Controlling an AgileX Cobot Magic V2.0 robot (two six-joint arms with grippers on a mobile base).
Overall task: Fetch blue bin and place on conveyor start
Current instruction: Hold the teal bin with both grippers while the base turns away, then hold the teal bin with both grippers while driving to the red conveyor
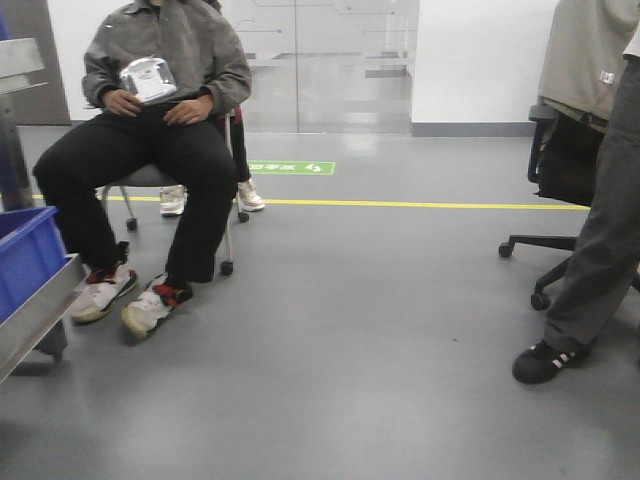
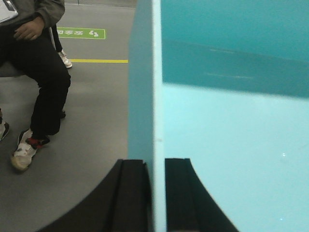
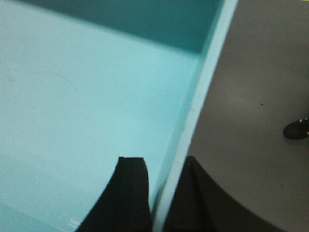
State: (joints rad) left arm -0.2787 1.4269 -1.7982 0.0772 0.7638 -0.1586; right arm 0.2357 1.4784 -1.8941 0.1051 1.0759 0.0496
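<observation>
**Bin lifted between both arms, conveyor not yet in sight**

The pale cyan rectangular plastic bin [image 2: 231, 145] hangs between the two arms, above the grey floor. The left gripper [image 2: 157, 164] pinches the bin's left wall, one black finger outside and one inside. The right gripper [image 3: 166, 166] clamps the opposite wall in the same way. By my reading the fetch is done and the carry is in hand.

The conveyor start shows in none of the views. The front camera faces open floor, a seated person in a grey jacket [image 1: 150, 130] and a dark royal-blue plastic bin [image 1: 25, 265] on a steel shelf at the left edge. The next move likely calls for turning the base until the belt comes into view, keeping both pinches level so the thin walls do not slip.

The only writing is white characters on a green rectangular floor sticker [image 1: 290, 167] by the yellow floor line [image 1: 420, 204]. It lies upside down and is too small to read.
</observation>
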